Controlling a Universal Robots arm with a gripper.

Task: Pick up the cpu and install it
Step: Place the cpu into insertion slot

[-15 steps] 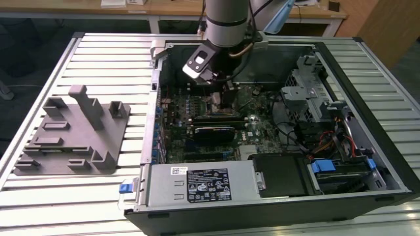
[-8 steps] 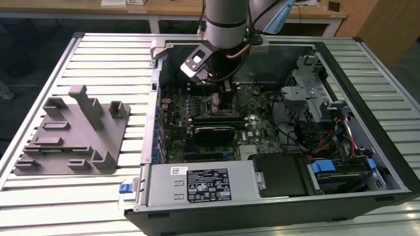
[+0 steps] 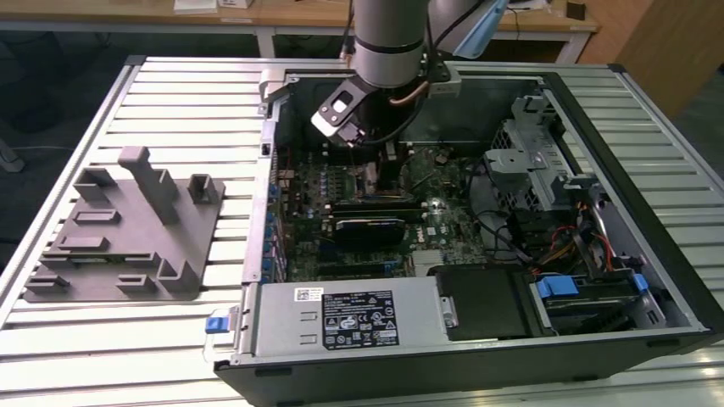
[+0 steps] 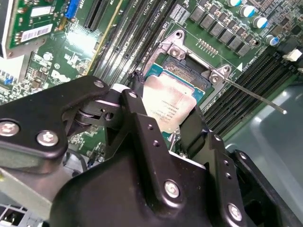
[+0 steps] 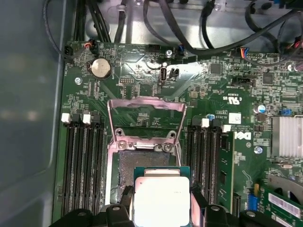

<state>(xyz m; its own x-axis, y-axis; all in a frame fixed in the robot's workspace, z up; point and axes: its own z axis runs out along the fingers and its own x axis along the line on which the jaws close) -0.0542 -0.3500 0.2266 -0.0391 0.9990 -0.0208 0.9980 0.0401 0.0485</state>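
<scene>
Gripper fingers pinch the cpu by opposite edges, over the open socket on the motherboard.

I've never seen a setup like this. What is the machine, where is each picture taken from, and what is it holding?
The machine is a single robot arm with a two-fingered gripper. The exterior view looks from outside at a slatted table holding a grey tray and an open computer case, into which the arm reaches. Both wrist views come from cameras riding on the arm, facing the motherboard. The gripper's black fingers clamp the cpu, a silver square chip, over the open socket, whose metal frame is flipped up.
</scene>
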